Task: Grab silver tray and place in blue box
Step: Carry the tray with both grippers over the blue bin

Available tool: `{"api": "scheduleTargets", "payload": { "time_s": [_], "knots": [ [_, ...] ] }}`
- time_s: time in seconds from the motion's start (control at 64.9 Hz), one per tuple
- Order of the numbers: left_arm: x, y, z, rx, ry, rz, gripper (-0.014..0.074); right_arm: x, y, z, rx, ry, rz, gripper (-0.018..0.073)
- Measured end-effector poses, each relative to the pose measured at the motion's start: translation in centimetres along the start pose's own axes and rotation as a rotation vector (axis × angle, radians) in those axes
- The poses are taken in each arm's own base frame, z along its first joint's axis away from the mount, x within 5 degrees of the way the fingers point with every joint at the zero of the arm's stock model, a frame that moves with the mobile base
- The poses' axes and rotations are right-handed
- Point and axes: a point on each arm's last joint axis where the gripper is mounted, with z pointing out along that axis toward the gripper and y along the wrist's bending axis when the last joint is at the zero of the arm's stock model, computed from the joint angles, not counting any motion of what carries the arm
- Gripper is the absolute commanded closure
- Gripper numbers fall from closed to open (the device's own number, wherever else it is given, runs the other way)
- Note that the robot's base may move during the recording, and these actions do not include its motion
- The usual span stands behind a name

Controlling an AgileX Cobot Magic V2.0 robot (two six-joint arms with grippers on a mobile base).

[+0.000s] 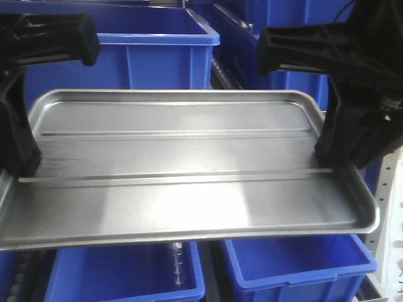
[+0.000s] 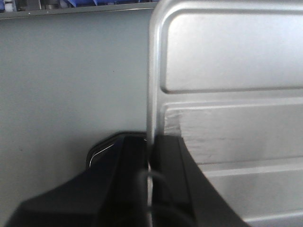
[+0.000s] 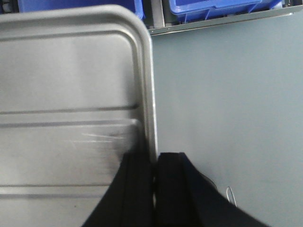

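Silver tray (image 1: pixel 189 189) held aloft, roughly level, each short end pinched between fingers of left gripper (image 2: pixel 150 151) and right gripper (image 3: pixel 155 163). Carrying step. Blue box (image 1: pixel 157 56) just beyond tray's far edge; next, likely: both arms forward together, then lowering inside.

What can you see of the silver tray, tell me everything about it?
The silver tray is a shallow rectangular metal tray with rounded corners, a raised rim and a stepped recessed centre panel. Its finish is dull and brushed, with faint scuffs. It is empty and held in the air, long side across the front view. The left tool clamps its left rim and the right tool its right rim, each with one finger inside and one outside. Blue crates show behind and below it.
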Motion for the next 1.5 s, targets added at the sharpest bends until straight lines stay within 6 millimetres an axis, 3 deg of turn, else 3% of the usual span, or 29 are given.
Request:
{"api": "scheduleTargets", "payload": {
  "time_s": [1.496],
  "knots": [
    [0.0,0.0,0.0,0.0,0.0,0.0,0.0612,0.0,0.0,0.0,0.0,0.0,0.0,0.0501]
  ]
}}
